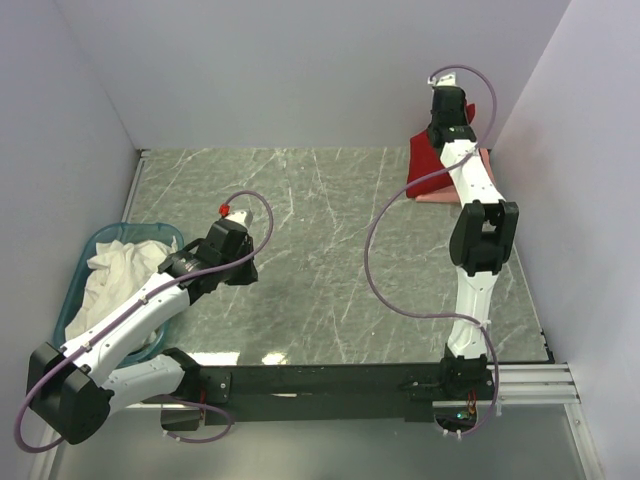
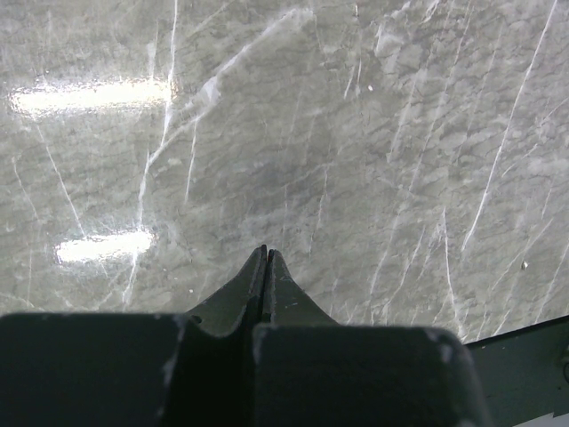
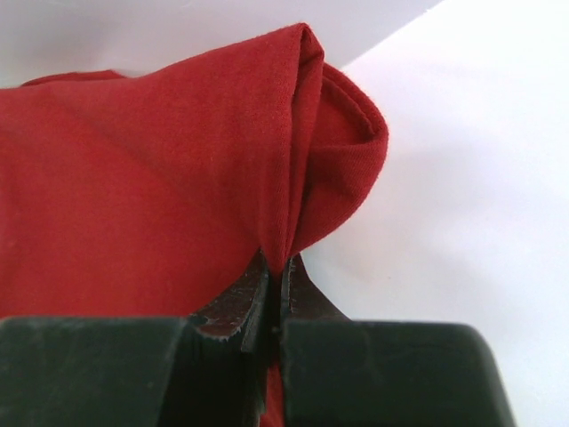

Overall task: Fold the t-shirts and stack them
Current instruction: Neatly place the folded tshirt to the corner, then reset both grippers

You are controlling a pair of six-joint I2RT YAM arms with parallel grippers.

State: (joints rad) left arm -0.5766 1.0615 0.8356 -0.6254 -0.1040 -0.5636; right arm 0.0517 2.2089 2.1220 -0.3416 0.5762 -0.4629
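Observation:
The deep red t-shirt (image 1: 424, 166) lies bunched in the table's far right corner, on top of the salmon-pink t-shirt (image 1: 441, 196), of which only an edge shows. My right gripper (image 1: 440, 136) hangs over this pile. In the right wrist view it (image 3: 277, 262) is shut on a fold of the red t-shirt (image 3: 151, 178), lifted against the white wall. My left gripper (image 1: 247, 272) hovers over the marble table at the left. Its fingers (image 2: 265, 253) are pressed together with nothing between them.
A teal basket (image 1: 97, 242) holding white cloth (image 1: 120, 276) stands at the left edge, beside my left arm. White walls close in on three sides, tight round the right gripper. The black rail (image 1: 330, 380) runs along the near edge.

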